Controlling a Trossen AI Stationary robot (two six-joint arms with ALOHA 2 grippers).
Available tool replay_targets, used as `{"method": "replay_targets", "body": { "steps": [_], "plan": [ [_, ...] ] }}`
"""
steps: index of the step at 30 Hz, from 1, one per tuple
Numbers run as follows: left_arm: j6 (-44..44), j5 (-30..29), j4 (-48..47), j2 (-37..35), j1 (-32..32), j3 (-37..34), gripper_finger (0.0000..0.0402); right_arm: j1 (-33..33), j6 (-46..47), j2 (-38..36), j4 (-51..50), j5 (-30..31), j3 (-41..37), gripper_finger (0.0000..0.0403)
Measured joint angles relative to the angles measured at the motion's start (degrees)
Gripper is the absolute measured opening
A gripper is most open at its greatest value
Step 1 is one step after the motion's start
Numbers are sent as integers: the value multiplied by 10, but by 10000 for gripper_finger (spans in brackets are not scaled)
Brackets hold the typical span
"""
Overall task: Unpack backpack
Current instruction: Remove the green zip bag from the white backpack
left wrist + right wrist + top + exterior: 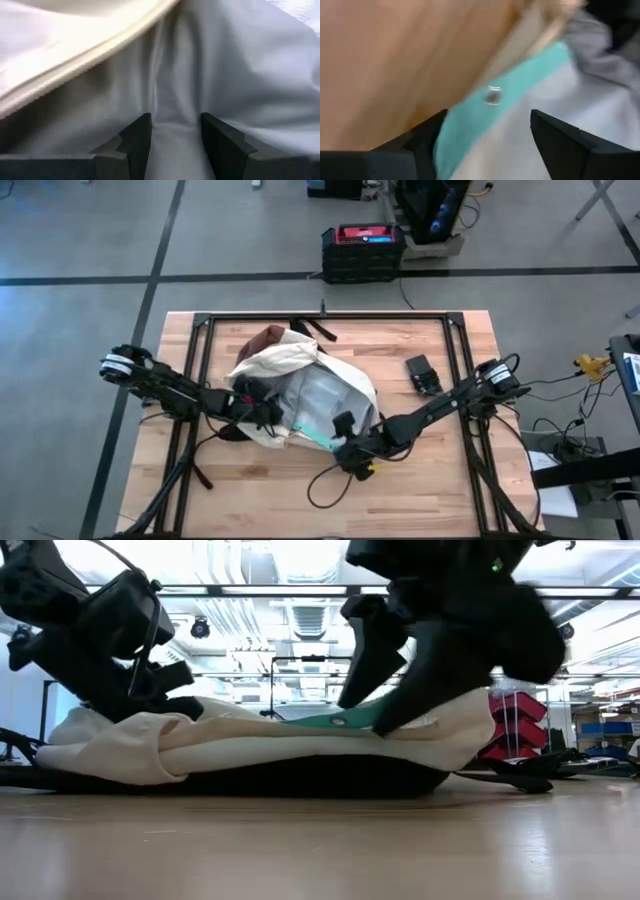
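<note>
Backpack (300, 385) lies flat mid-table (420, 490), cream fabric spread wide, brown base towards the far edge. From its mouth pokes a clear pouch (315, 408) with a teal edge. Left gripper (262, 412) sits inside the opening, its fingers (137, 137) pinching a fold of grey lining. Right gripper (350, 452) has the pouch's teal edge between its parted fingers. A small black device (423, 373) lies just beside the right arm.

The backpack (300, 375) is matt cream cloth with a smooth grey woven lining (240, 75) and a reddish-brown, leather-like base (265, 340). The pouch (520, 115) looks like clear, slightly glossy plastic with a teal edge. The table (420, 480) is smooth, pale wood with visible grain.
</note>
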Motion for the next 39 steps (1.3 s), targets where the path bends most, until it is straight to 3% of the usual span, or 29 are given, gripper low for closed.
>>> {"method": "replay_targets", "body": {
  "steps": [3,8,10,14,20,25,30,34,39],
  "plan": [
    [36,2,7,-1,-1,0,157,-8,-4,1,-7,51,0,192],
    [74,5,10,-1,-1,0,157,-30,-5,1,-26,56,0,47],
    [86,3,11,-1,-1,0,157,-36,-14,-1,-26,58,0,14],
    [90,0,12,-2,-1,-3,157,-39,-32,-13,-56,64,20,4],
    [83,-8,22,-2,0,-12,157,-32,-52,-76,-118,120,70,1],
    [73,-15,25,-2,0,-14,157,-29,-42,-139,-123,116,74,0],
    [76,-23,35,-2,0,-16,157,-28,-19,-158,-142,77,65,0],
    [82,-27,38,-1,0,-17,157,-27,-19,-141,-160,95,63,0],
    [85,-33,41,-1,0,-18,157,-37,-24,-98,-155,18,47,0]
  ]
}}
